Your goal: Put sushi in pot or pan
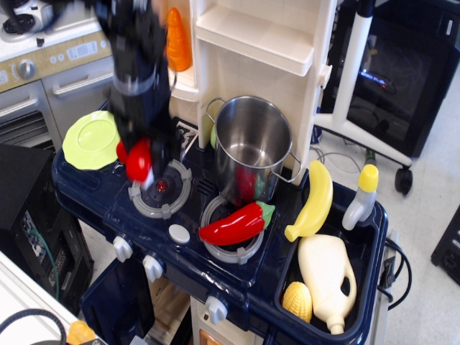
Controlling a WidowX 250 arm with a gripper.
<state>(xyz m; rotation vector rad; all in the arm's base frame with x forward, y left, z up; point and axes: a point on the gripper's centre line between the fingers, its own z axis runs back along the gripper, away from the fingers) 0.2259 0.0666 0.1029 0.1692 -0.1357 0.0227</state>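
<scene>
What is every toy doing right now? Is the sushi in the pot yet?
sushi: held by the end effector, lifted above the left burner, not in the pot
pot: upright, open, nothing seen inside
chili pepper: lying on the front burner
banana: lying beside the pot
white bottle: lying in the sink
green plate: nothing on it

Pot (251, 147) behind right burner; chili pepper (237, 223) on that burner, before pot. Sushi (138, 159) in gripper (144, 162) above left burner (159, 190), left of pot. Banana (314, 200) right of pot.
</scene>
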